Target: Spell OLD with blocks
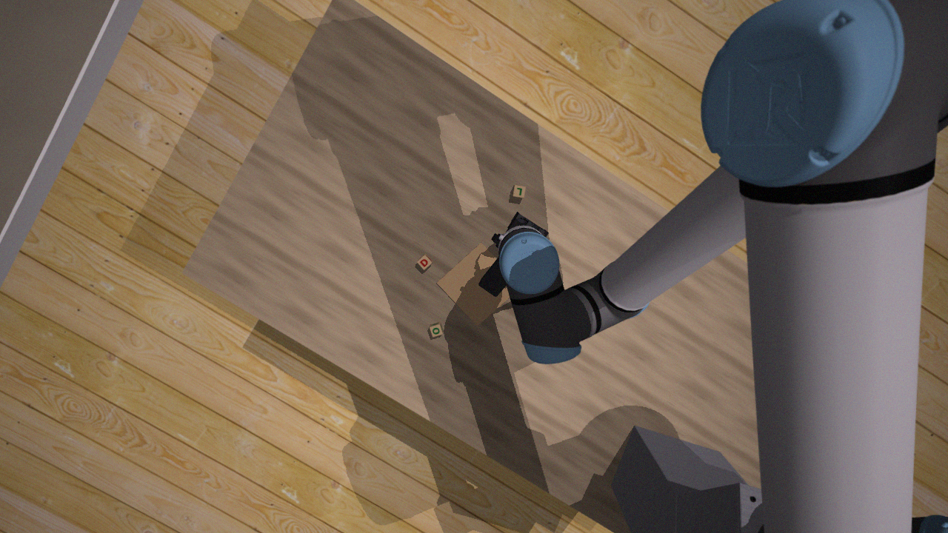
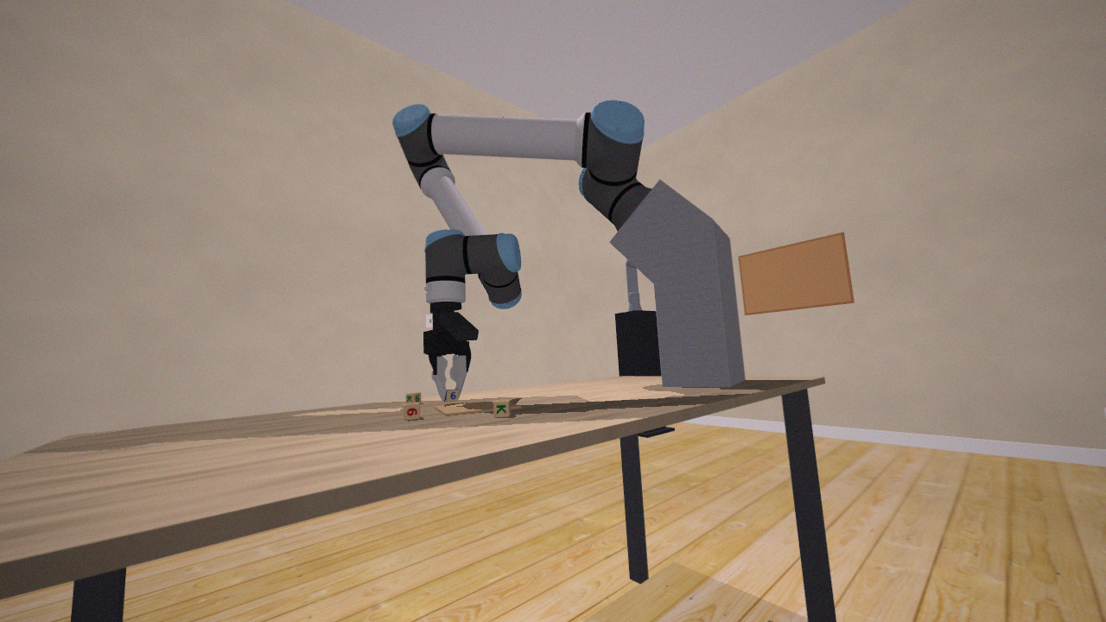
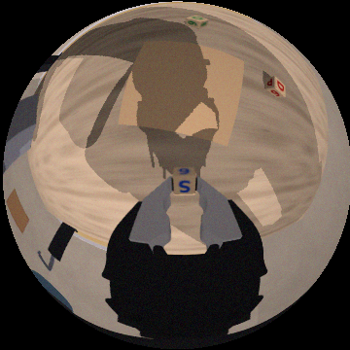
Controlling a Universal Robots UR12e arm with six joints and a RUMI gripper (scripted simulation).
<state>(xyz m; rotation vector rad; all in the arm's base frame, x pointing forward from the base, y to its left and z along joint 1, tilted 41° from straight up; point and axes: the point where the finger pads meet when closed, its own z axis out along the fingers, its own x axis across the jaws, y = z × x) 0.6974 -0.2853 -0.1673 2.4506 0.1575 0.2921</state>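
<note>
My gripper (image 2: 452,396) (image 3: 184,177) is shut on a block with a blue S and a blue 6 or 9, the S block (image 2: 453,395) (image 3: 184,186). It holds it low, beside the mat (image 1: 455,278) (image 3: 230,87); whether the block touches the table is not clear. In the top view the arm hides fingers and block. The O block (image 1: 435,330) (image 2: 503,408) (image 3: 196,21) with a green O, the D block (image 1: 424,263) (image 2: 412,412) (image 3: 277,87) with a red D, and the L block (image 1: 518,192) (image 2: 412,398) with a green L lie apart on the table, off the mat.
The wooden table (image 1: 318,265) (image 2: 232,464) carries the mat and blocks. The grey robot stand (image 1: 682,477) (image 2: 692,309) is at one end. The arm's wrist (image 1: 530,265) hangs over part of the mat in the top view, and its shadow crosses the mat.
</note>
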